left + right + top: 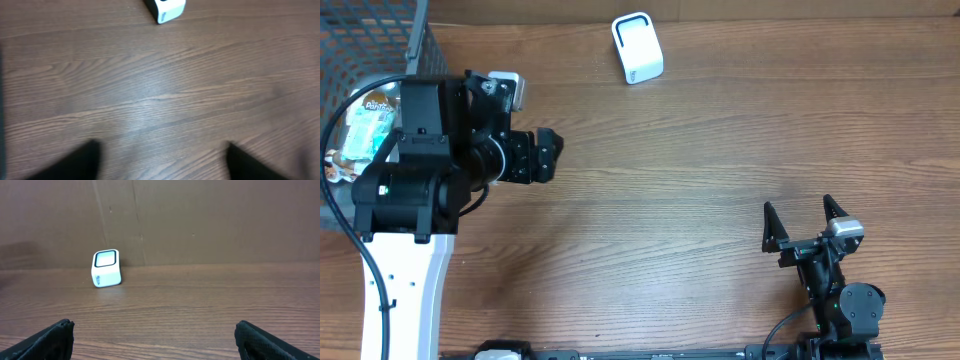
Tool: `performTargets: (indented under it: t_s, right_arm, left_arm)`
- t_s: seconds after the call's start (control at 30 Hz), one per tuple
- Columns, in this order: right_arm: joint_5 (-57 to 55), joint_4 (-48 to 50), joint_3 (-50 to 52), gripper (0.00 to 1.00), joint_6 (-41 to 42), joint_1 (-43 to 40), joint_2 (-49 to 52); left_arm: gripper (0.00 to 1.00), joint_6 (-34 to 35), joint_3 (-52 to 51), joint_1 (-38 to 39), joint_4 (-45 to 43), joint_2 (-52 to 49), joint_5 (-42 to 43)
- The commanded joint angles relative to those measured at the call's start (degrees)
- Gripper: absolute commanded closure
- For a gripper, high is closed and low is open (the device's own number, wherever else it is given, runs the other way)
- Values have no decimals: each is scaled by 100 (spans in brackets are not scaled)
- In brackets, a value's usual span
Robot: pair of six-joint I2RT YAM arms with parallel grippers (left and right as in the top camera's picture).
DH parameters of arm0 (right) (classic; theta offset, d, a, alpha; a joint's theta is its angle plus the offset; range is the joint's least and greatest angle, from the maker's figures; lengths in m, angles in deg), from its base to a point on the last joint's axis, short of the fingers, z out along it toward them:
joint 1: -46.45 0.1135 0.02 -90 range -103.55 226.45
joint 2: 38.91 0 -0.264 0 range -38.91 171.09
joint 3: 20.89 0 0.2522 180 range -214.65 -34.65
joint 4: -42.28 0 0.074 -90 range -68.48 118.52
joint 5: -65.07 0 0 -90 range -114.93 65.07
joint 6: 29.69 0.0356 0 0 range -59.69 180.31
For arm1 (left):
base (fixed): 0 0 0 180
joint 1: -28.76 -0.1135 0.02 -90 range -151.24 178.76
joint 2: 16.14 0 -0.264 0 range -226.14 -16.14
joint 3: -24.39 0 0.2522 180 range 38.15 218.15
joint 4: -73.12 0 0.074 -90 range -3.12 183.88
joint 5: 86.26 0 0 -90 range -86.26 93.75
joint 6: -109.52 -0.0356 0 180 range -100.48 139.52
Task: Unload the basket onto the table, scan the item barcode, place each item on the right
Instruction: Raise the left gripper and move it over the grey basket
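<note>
The white scanner (637,48) stands at the desk's (700,150) far edge. Well left of it, a snack packet (365,125) lies in the wire basket (380,40). The left end effector (555,155), left of the scanner, is apart and empty. The right end effector (800,218), right of the scanner, is also apart and empty.

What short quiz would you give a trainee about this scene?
1. True or false: the right gripper holds an item.
2. Where does the white scanner stand? A: on the table, near its far edge. B: between the right fingers. C: on top of the left arm.
3. Fill the gap: the snack packets lie inside the wire ____.

Key
1. False: its jaws are open and empty.
2. A
3. basket
</note>
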Motion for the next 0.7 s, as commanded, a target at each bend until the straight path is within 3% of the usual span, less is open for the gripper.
performTargets:
  t_s: [0.0, 0.03, 0.13, 0.33, 0.4, 0.67]
  right_arm:
    - [11, 20, 61, 0, -9, 26, -33]
    - [11, 20, 61, 0, -9, 26, -33]
    - [11, 20, 61, 0, -9, 26, -33]
    - [11, 20, 61, 0, -9, 26, -33]
    - [11, 20, 61, 0, -9, 26, -33]
    - [11, 20, 61, 0, -9, 26, -33]
  left_arm:
    - [72, 37, 118, 9, -13, -50, 280]
    - [81, 55, 118, 9, -48, -70, 282]
    - [90, 170, 118, 9, -133, -81, 280]
    - [90, 210, 313, -11, -238, -103, -127]
    - [96, 304, 597, -72, -177, -181, -367]
    - [96, 317, 2710, -791, 129, -1047, -610]
